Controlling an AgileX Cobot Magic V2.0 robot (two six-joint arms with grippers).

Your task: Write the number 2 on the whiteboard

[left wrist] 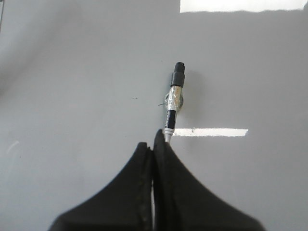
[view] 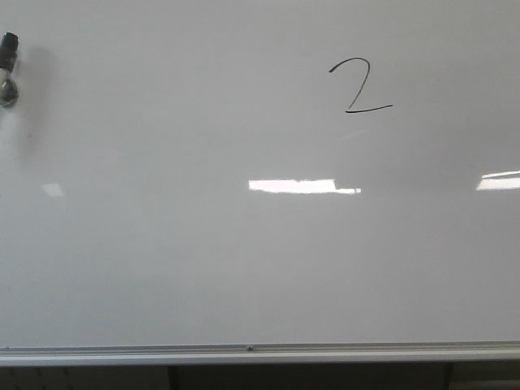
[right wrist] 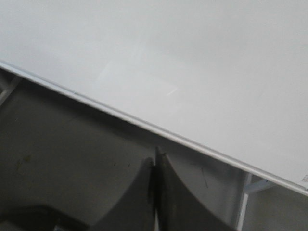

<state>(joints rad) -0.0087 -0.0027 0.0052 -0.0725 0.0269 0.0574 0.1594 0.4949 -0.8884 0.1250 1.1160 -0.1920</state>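
Toward the upper right of the front frame, the number 2 (view: 361,85) is drawn in thin black line on the whiteboard (view: 162,268), which fills nearly the whole view. A silver rail (view: 260,353) runs along the board's lower edge. At the far upper left, a black marker (view: 8,69) pokes into frame. The left tool (left wrist: 160,139) is shut and empty in front of that marker (left wrist: 174,98). The right tool (right wrist: 156,159) has its fingers pressed together, holding nothing, near the rail (right wrist: 144,126).

Marker (view: 8,69) cut by left edge
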